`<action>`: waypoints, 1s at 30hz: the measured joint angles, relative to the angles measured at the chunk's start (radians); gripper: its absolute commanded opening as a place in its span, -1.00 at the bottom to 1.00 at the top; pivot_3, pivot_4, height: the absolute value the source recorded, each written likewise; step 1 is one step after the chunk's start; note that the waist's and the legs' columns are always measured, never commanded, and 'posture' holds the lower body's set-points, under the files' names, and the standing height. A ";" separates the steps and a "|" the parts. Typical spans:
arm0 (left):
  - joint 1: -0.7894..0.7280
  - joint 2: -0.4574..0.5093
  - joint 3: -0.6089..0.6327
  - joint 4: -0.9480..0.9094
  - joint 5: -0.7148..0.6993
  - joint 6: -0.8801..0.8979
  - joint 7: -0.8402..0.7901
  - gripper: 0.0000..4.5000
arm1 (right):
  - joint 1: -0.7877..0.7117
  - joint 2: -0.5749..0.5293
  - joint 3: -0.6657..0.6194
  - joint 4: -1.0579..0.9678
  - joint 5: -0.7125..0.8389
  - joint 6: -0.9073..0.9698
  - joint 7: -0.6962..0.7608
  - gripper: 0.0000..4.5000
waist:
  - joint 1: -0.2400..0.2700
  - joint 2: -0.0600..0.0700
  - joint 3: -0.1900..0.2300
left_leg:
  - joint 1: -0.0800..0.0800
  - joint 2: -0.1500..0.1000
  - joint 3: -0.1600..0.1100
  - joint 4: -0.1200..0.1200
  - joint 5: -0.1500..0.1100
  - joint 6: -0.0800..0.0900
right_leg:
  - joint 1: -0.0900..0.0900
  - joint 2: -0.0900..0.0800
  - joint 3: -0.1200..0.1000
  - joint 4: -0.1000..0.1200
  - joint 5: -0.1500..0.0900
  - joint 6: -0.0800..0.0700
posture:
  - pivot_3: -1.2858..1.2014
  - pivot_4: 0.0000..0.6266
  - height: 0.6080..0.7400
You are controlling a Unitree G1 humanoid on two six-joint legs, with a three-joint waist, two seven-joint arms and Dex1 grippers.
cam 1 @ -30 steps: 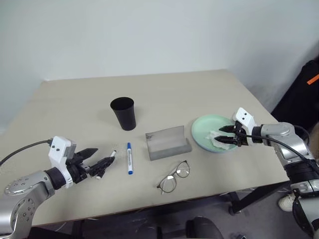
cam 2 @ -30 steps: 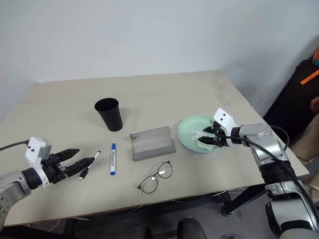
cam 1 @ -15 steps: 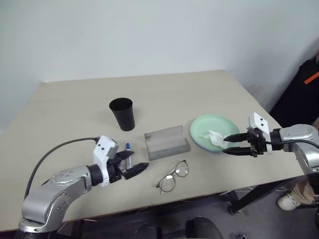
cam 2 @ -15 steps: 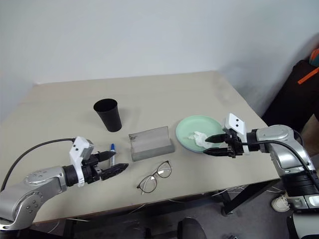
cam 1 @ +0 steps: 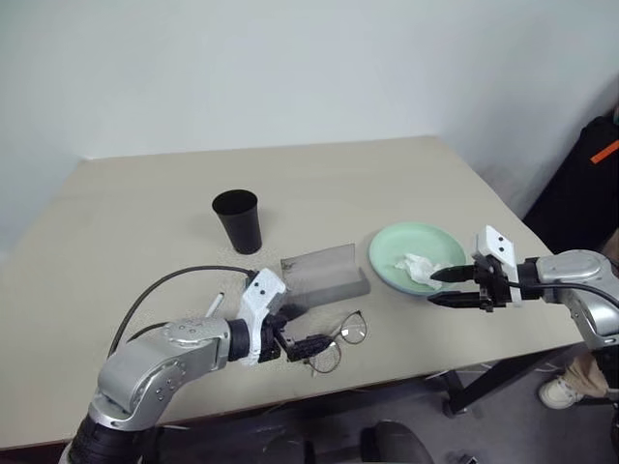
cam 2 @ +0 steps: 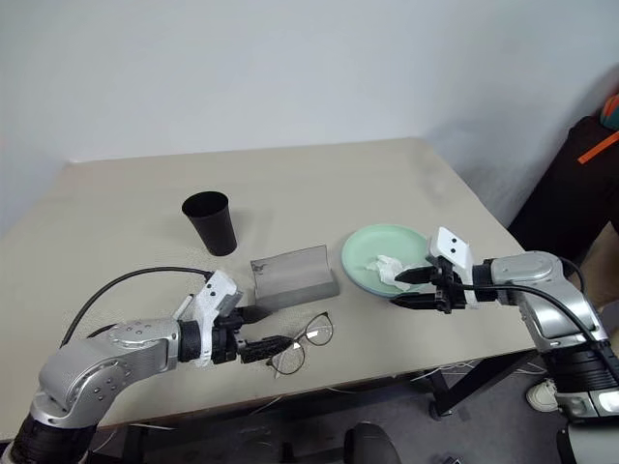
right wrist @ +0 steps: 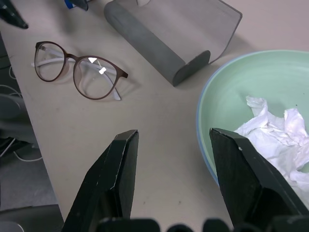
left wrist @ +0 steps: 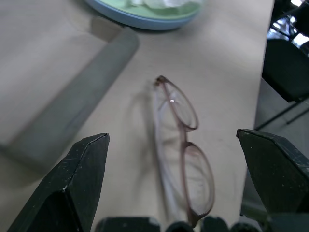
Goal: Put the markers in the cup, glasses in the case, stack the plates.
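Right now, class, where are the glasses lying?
In the head views, the glasses lie near the table's front edge, just in front of the open grey case, at the left gripper's fingertips.

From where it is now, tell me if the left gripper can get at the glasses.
Probably yes. The left gripper is open and right at the glasses, which lie flat on the table between its fingers in the wrist view, with nothing between. The case sits clear beside them.

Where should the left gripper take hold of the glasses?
Probably at the bridge or the near rim. The glasses lie flat, apart from the case, lined up between the open left gripper fingers, so closing from above across the thin frame seems simplest.
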 measured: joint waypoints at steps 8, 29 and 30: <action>-0.060 0.020 -0.069 0.128 0.026 -0.006 -0.073 1.00 | 0.025 0.007 -0.001 -0.030 0.011 0.024 -0.042 0.13 | 0.000 0.000 0.000 | 0.000 -0.001 0.000 0.000 0.000 0.000 | -0.001 0.001 0.001 0.000 0.000 0.000 | 0.03 -1.00 1.00; -0.167 -0.028 -0.185 0.204 0.107 -0.027 -0.129 -0.33 | 0.051 0.008 -0.004 -0.048 0.026 0.048 -0.086 0.15 | 0.001 0.000 0.000 | 0.000 -0.001 0.000 0.000 -0.001 0.003 | -0.001 0.002 0.003 -0.001 0.000 0.000 | 0.03 -1.00 1.00; -0.170 -0.028 -0.185 0.205 0.110 -0.027 -0.132 -0.33 | 0.051 0.008 -0.004 -0.048 0.026 0.048 -0.087 0.15 | 0.001 0.000 0.000 | 0.000 -0.001 0.000 0.001 -0.001 0.003 | -0.001 0.002 0.003 -0.001 0.000 0.000 | 0.03 -1.00 1.00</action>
